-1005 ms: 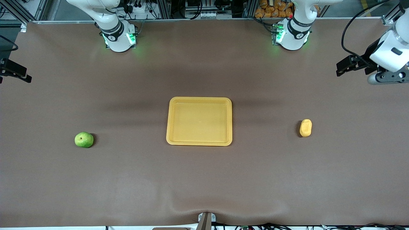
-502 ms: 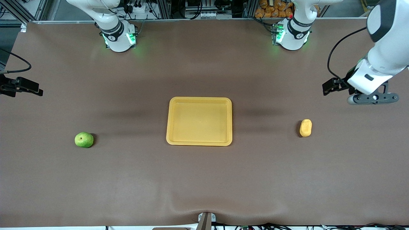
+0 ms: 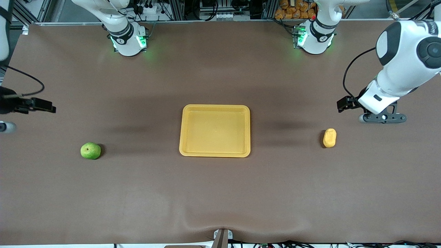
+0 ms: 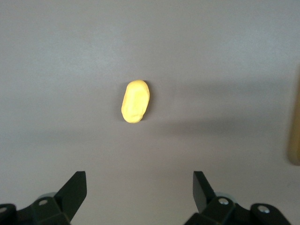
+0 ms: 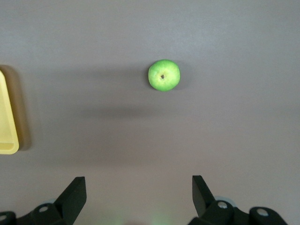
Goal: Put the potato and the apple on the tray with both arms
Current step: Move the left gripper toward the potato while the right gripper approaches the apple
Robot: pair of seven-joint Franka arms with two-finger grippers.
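The yellow-orange tray [image 3: 215,107] lies flat at the table's middle with nothing in it. The green apple [image 3: 90,151] rests on the table toward the right arm's end; it also shows in the right wrist view [image 5: 164,75]. The yellow potato [image 3: 329,137] lies toward the left arm's end and shows in the left wrist view [image 4: 136,101]. My left gripper [image 3: 381,117] hangs in the air over bare table beside the potato, open and empty [image 4: 139,180]. My right gripper [image 3: 5,126] is over the table's edge at the right arm's end, open and empty [image 5: 138,185].
The brown table mat [image 3: 220,193] is bare around the tray, apple and potato. The tray's edge shows in the left wrist view [image 4: 295,136] and the right wrist view [image 5: 7,117]. Cables and racks stand along the table's edge by the bases.
The left arm has swung in and down, its gripper now closer to the potato. The right gripper has come in from the table's edge toward the apple. Apple, potato and tray have not moved.
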